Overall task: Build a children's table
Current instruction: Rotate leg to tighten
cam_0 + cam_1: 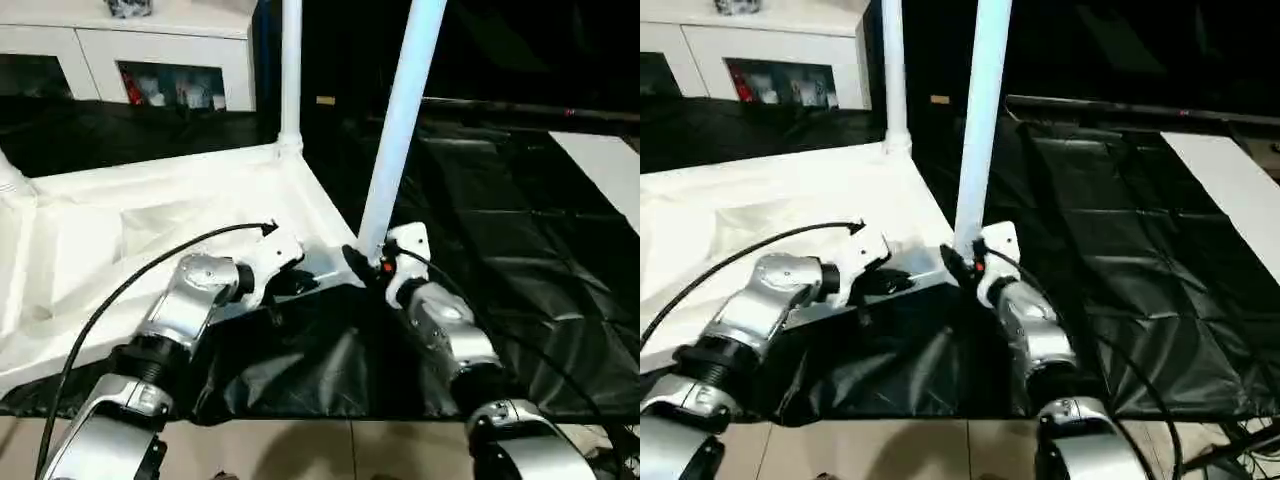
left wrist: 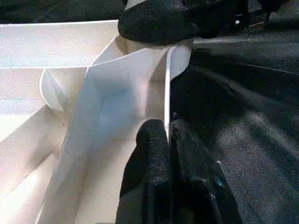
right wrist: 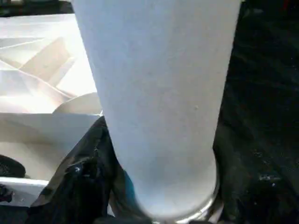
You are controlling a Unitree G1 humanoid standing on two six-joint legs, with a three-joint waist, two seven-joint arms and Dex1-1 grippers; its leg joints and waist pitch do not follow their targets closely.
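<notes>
The white table top [image 1: 150,230] lies underside up on the black-covered work table. One white leg [image 1: 290,70] stands upright in its far corner socket. A second leg [image 1: 400,130] rises from the near right corner, and my right gripper [image 1: 365,262] is shut on it low down. The right wrist view shows this leg [image 3: 159,93] close up, with a black finger [image 3: 79,186] beside it. My left gripper [image 1: 290,285] is shut on the top's thin side wall [image 2: 166,88] just left of that corner, its fingertips [image 2: 154,140] pinching the wall. A further leg base [image 1: 10,180] shows at the left edge.
The black cover [image 1: 500,250] spreads wrinkled to the right, with a white board [image 1: 600,170] at its far right. A white cabinet [image 1: 160,50] stands behind. The work table's front edge and tiled floor [image 1: 300,450] run just below my forearms. A black cable [image 1: 130,280] arcs over my left arm.
</notes>
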